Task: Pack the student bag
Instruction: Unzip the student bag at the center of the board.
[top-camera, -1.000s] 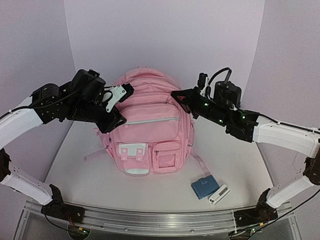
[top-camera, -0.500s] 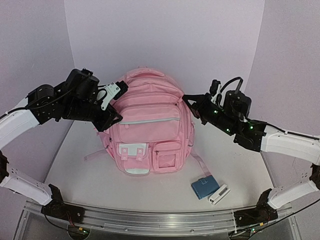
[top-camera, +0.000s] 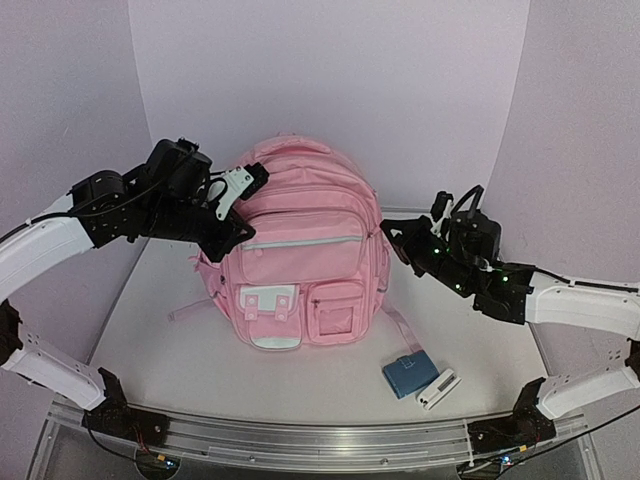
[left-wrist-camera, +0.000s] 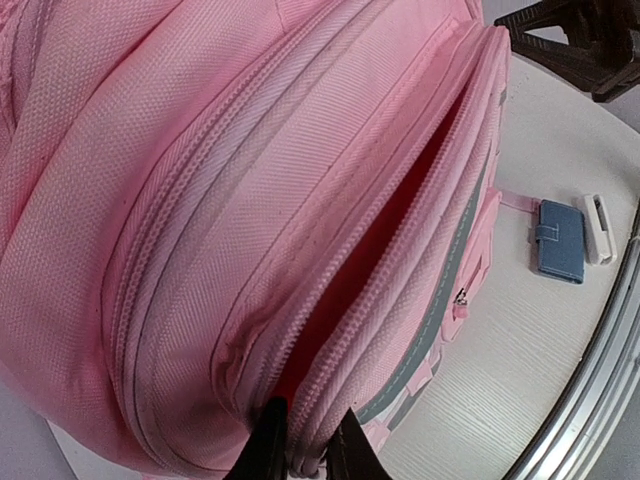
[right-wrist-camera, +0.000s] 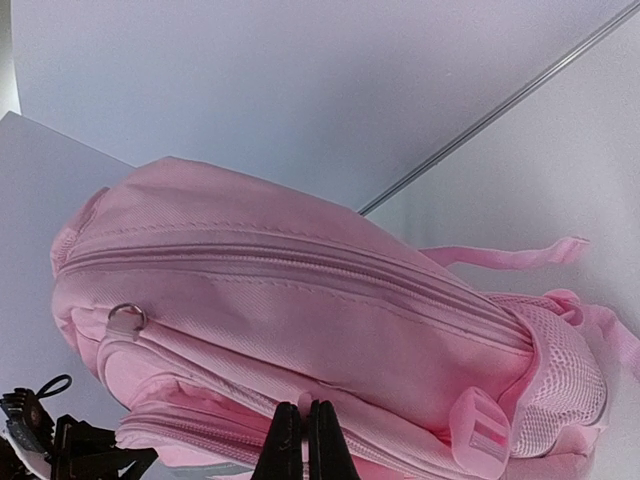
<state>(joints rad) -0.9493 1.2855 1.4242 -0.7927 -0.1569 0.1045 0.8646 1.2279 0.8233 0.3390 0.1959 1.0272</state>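
Shows the student bag (top-camera: 300, 262), light pink, upright at the middle of the worktop (top-camera: 165, 345), with its front pockets facing the near edge. Shows a white flap (top-camera: 266, 298) on the lower left front pocket.

Places the left end effector (left-wrist-camera: 306, 447) at the bag's upper left side, pinched narrow on the fabric lip of an unzipped compartment. Reveals, from the left wrist, a long open zip mouth with darker pink lining inside.

Places the right end effector (right-wrist-camera: 305, 440) at the bag's right side, against the fabric, with fingers pressed together on the zip pull of the open compartment. Shows, from the right wrist, a closed zip track along the bag's side, a metal ring (right-wrist-camera: 127, 318) and a mesh side pocket (right-wrist-camera: 560, 380).

Locates a blue wallet-like case (top-camera: 408, 373) and a small white device (top-camera: 438, 389) flat on the worktop, just beside each other, nearer and to the right of the bag and apart from it.
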